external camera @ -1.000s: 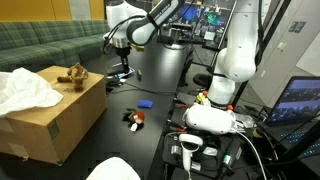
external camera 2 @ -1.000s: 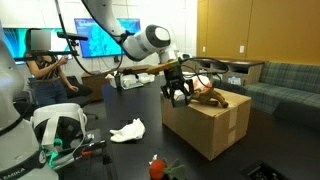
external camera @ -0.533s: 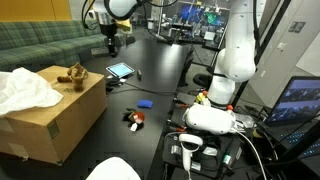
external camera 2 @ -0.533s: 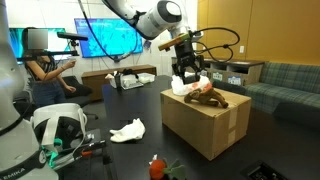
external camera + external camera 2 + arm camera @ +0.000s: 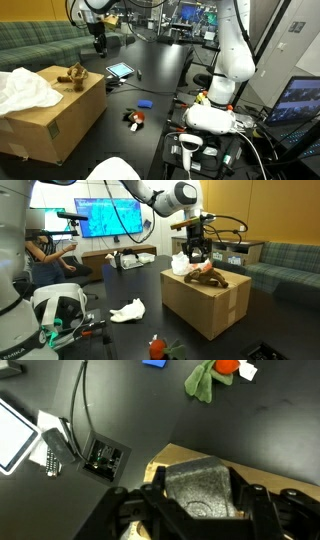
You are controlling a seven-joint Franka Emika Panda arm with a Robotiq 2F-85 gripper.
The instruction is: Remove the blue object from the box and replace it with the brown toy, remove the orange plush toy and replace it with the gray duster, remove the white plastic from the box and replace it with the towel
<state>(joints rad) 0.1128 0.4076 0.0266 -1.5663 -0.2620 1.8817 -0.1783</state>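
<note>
The black two-fingered gripper (image 5: 197,258) pinches the dull-gray oblong duster block (image 5: 200,482) across its width, above the large brown cardboard box (image 5: 205,310) (over its edge); the box's flat top lies just below.

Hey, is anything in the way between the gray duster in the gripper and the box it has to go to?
Nothing visible blocks the way. The gripper holds the gray duster over the box edge. The brown toy and white plastic lie on the box, taking some room.
</note>
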